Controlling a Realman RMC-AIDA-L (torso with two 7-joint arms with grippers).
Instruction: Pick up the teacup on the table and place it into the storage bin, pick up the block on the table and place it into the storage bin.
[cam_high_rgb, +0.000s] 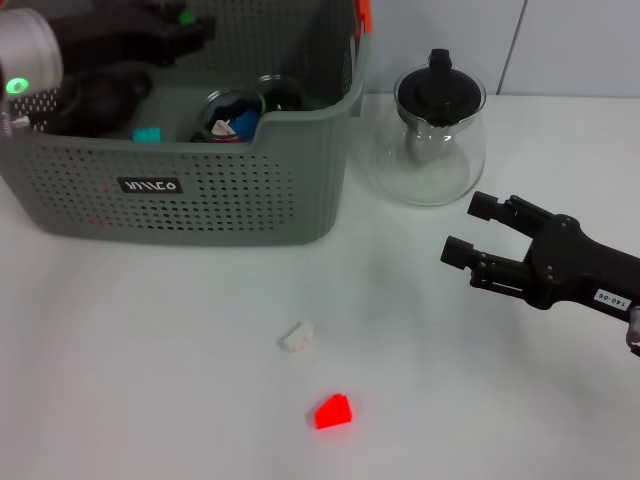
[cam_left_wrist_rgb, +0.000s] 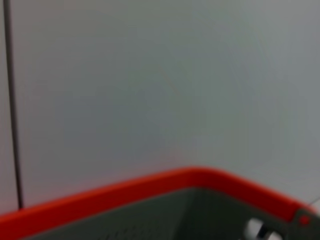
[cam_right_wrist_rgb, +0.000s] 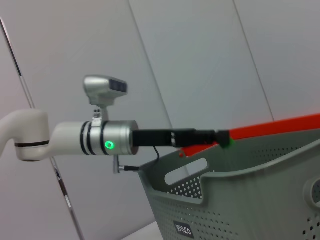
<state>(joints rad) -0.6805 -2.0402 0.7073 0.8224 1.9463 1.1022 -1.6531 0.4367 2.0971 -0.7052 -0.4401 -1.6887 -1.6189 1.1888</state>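
Broadly, the table (cam_high_rgb: 150, 380) fills the head view, white and flat. On its far left stands the bin (cam_high_rgb: 200, 200), grey-green and perforated, with an orange rim that also shows in both wrist views. Inside the bin lie a dark teacup (cam_high_rgb: 232, 115), a second dark round vessel beside it, and a small teal piece (cam_high_rgb: 147, 134). The left arm (cam_high_rgb: 90, 40) reaches over the bin's far left part; its gripper is dark against dark, so I cannot tell whether it is released or clenched. The right gripper (cam_high_rgb: 470, 230) hovers over the table's right side, released, its two fingers apart and grasping nothing. Just right of the bin stands a glass teapot (cam_high_rgb: 432, 140) with a black lid. Near the table's front lie a red block (cam_high_rgb: 333, 411) and, just beyond it, a smaller white block (cam_high_rgb: 298, 337), well apart from both grippers.
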